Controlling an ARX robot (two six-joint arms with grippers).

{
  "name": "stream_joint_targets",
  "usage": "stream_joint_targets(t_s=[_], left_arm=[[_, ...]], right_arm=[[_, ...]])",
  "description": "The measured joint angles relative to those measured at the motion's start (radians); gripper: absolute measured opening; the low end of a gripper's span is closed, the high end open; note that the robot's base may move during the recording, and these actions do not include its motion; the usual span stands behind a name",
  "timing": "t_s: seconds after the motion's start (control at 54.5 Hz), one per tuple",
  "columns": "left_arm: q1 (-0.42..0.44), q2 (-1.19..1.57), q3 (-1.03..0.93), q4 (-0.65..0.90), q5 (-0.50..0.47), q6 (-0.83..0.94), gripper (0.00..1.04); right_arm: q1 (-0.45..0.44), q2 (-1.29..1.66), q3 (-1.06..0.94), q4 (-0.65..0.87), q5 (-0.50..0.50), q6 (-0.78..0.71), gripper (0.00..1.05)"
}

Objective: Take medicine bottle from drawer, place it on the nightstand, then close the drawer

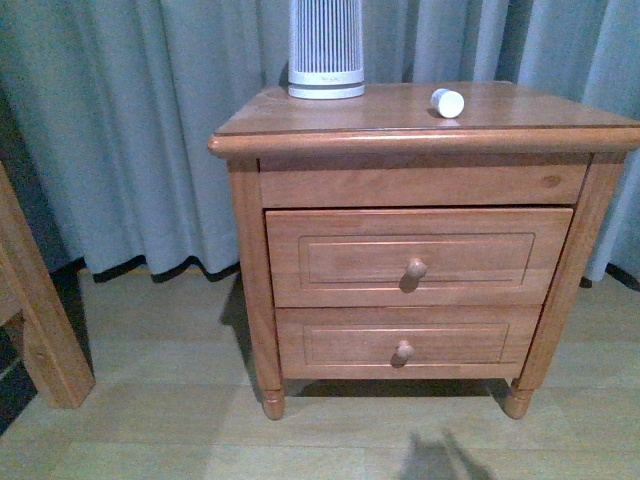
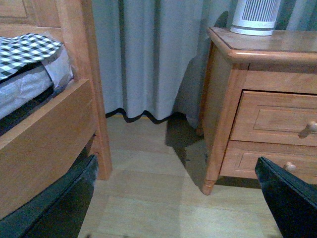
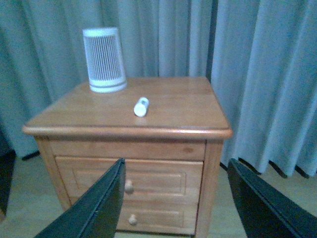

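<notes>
While the nightstand (image 1: 330, 125) stood square ahead, its upper drawer (image 1: 418, 256) looked shut or very nearly so, flush with the frame. Any last push, I judged, should meet the panel beside the knob (image 1: 415, 268), straight and gentle. Far back stood a ribbed appliance (image 1: 326, 48); right of it the medicine bottle (image 1: 447, 102) lay on its side. Both grippers (image 3: 173, 198) (image 2: 173, 198) hung empty, fingers apart.
</notes>
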Motion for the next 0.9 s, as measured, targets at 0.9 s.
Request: stream_joint_targets(t_s=[0.9], left_arm=[[0.0,0.0,0.0,0.0,0.0,0.0,0.98]], right_arm=[[-0.095,-0.344,-0.308,-0.018,-0.088,-0.015,0.03]])
